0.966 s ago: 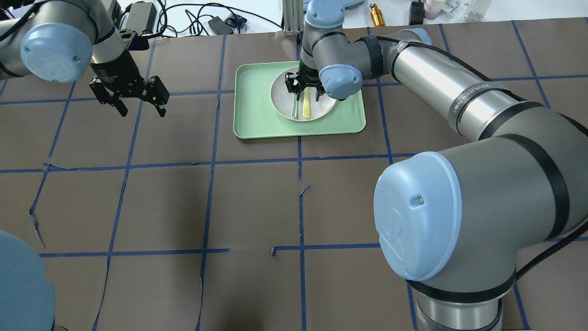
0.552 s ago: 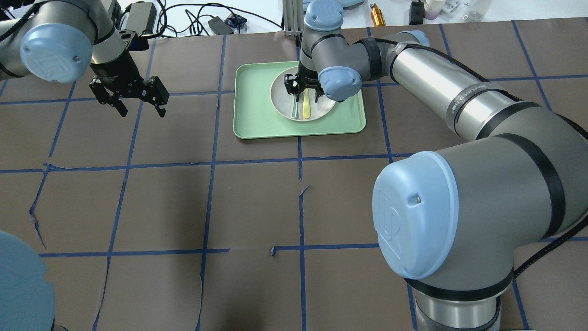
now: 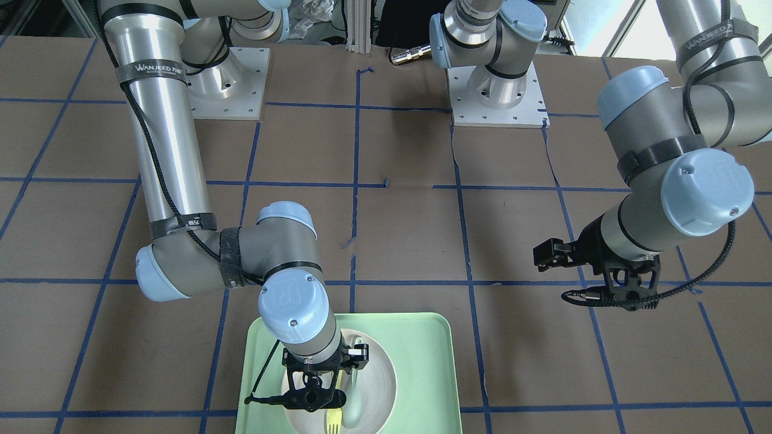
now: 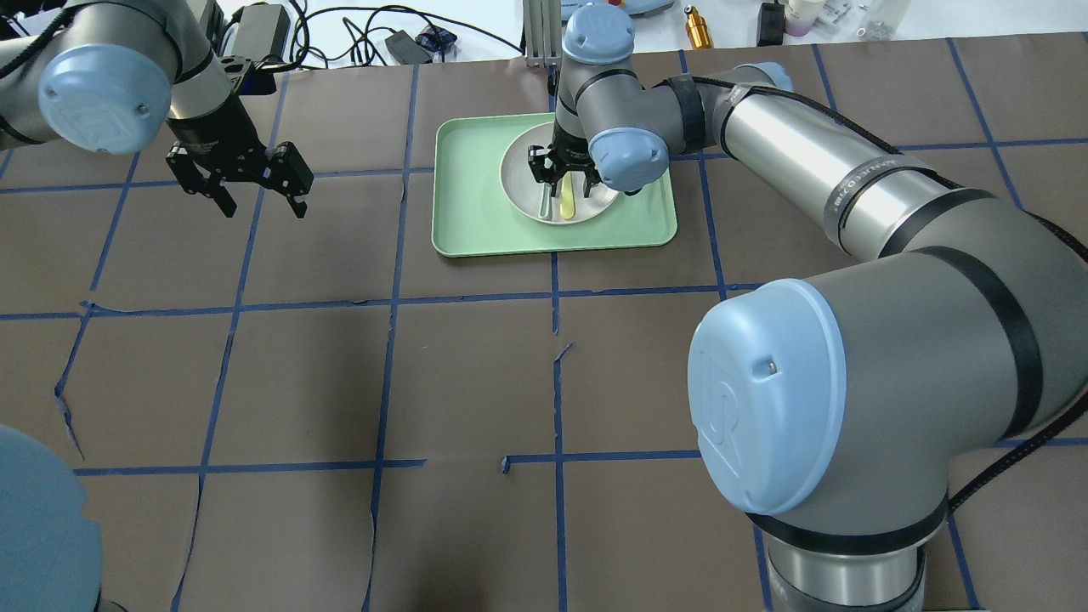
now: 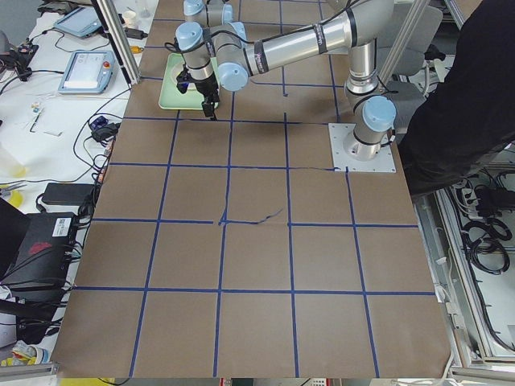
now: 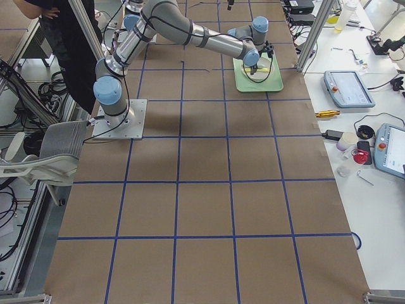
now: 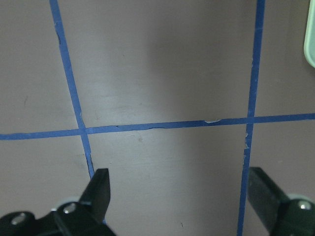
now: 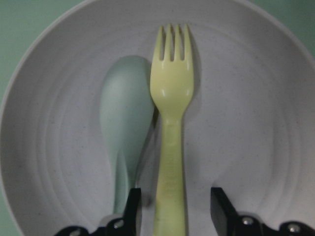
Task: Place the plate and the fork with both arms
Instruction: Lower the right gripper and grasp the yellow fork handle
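Brown table gridded with blue tape; cluttered white benches flank it.

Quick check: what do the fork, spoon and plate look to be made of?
Fork: probably plastic, pale yellow and slightly glossy, with a soft highlight below the tines.
Spoon: likely similar plastic, grey-green, with a smooth, duller sheen.
Plate: white, matte, faintly speckled, with concentric rings. It could be melamine or a fibre-plastic blend; the pictures don't show which.
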You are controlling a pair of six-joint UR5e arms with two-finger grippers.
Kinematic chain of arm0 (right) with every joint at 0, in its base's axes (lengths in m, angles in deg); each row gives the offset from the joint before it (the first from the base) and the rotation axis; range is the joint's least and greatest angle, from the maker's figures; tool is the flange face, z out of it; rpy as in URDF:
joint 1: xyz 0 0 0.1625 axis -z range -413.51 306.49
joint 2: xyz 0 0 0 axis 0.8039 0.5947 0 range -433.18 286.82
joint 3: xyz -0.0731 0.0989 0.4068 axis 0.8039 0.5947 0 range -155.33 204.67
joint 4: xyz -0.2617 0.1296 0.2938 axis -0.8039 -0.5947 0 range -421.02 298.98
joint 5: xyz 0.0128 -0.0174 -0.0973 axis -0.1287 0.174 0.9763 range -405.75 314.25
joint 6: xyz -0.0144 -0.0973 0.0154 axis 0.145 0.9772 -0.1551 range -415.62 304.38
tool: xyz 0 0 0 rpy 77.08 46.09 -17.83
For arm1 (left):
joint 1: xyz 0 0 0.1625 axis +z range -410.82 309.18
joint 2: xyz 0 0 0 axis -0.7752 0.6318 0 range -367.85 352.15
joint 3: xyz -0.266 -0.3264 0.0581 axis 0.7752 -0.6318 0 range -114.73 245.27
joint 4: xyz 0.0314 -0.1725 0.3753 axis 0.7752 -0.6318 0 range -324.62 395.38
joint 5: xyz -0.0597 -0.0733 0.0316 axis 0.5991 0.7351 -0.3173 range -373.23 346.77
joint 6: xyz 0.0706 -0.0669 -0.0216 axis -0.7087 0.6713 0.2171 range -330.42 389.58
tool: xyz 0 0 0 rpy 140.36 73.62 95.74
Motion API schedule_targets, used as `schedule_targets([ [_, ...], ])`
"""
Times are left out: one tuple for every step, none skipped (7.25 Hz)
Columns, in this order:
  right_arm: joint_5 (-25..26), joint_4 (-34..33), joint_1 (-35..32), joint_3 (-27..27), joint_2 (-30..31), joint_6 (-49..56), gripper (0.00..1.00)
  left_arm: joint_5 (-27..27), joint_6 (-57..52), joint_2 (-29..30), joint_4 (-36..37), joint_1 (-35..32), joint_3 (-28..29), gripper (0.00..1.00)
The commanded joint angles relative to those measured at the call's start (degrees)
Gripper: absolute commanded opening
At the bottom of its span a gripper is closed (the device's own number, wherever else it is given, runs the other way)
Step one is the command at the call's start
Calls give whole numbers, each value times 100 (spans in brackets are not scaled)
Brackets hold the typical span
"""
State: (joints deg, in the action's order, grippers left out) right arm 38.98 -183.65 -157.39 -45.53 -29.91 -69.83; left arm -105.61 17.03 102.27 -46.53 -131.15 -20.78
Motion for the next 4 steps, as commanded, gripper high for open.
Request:
schedule_targets([
  [-1,3,0,-3,-38,6,49,0,-1,1,0,0,0,100],
  [-9,3,0,6,-21,15,23,0,-1,1,0,0,0,100],
  [-27,12,9,6,-12,6,0,0,-1,1,0,0,0,100],
  [-27,12,9,6,-3,6,0,0,-1,1,0,0,0,100],
])
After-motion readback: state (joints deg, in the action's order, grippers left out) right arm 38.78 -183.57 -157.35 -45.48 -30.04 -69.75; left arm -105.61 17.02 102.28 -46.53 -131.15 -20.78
